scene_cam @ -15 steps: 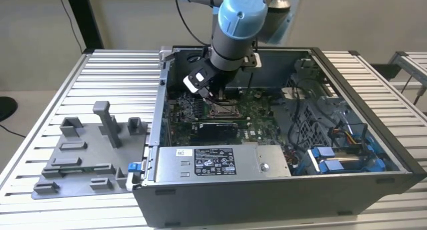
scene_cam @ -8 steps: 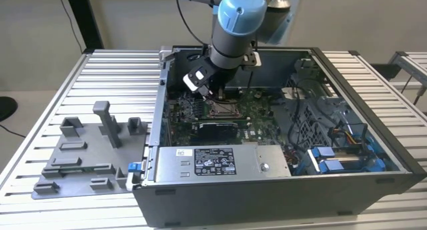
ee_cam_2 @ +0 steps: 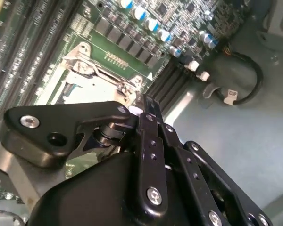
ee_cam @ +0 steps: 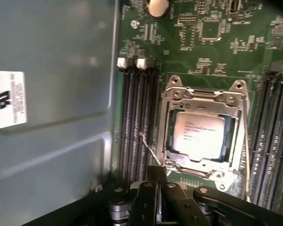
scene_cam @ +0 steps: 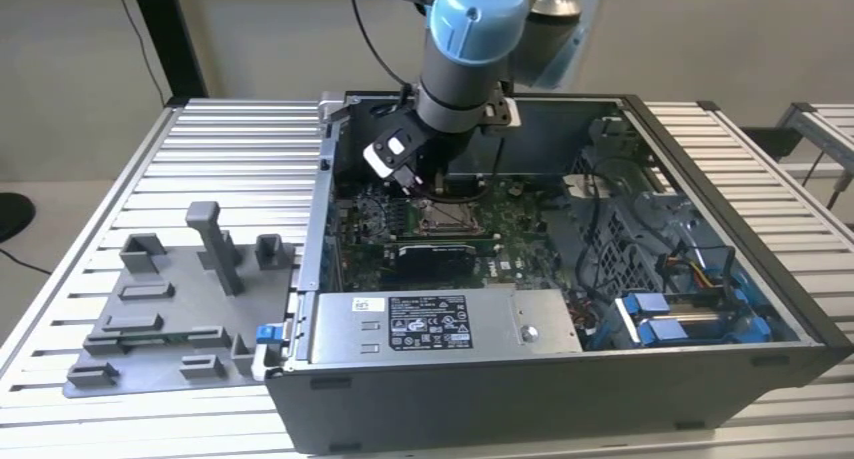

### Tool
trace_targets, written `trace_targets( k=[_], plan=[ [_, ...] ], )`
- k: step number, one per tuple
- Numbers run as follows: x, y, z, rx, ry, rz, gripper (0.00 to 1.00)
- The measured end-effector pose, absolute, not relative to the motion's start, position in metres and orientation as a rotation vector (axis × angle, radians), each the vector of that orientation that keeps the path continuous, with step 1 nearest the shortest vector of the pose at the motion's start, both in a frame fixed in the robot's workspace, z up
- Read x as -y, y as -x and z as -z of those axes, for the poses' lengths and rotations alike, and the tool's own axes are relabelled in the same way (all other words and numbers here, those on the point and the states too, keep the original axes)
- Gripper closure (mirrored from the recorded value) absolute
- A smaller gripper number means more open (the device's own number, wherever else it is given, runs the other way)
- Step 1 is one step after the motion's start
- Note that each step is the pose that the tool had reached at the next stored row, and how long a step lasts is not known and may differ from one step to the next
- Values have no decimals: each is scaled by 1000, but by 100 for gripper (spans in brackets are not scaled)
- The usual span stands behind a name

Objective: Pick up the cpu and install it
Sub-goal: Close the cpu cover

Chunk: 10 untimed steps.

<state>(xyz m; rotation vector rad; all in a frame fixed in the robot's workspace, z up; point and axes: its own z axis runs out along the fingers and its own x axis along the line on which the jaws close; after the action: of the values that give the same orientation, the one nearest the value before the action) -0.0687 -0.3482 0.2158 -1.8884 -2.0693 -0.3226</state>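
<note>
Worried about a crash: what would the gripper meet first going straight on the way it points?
Likely the gripper lands on the corner of the socket frame beside the cpu, next to the memory slots; depth is unclear.

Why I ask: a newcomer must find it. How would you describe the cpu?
Look inside the open computer case at the green motherboard. Between its banks of dark memory slots sits a silver socket frame; the cpu is the pale square plate lying within it, the only smooth flat metal face.
</note>
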Motion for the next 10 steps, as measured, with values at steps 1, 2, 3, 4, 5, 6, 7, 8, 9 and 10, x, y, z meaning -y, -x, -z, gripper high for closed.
trace_targets(
  k=[1, 2, 3, 4, 5, 6, 7, 8, 9, 10],
  plan=[
    [348, 69, -216, 2061, 1879, 341, 100],
    [349, 69, -216, 2051, 1869, 359, 100],
    [351, 69, -216, 2043, 1859, 375, 100],
    [353, 69, -216, 2039, 1856, 381, 100],
    [356, 69, -216, 2037, 1854, 385, 100],
    [359, 70, -215, 2036, 1851, 391, 100],
    [361, 71, -215, 2036, 1849, 398, 100],
    [361, 71, -214, 2036, 1846, 404, 100],
    [361, 71, -213, 2037, 1843, 409, 100],
    [361, 71, -211, 2039, 1841, 414, 100]
  ],
)
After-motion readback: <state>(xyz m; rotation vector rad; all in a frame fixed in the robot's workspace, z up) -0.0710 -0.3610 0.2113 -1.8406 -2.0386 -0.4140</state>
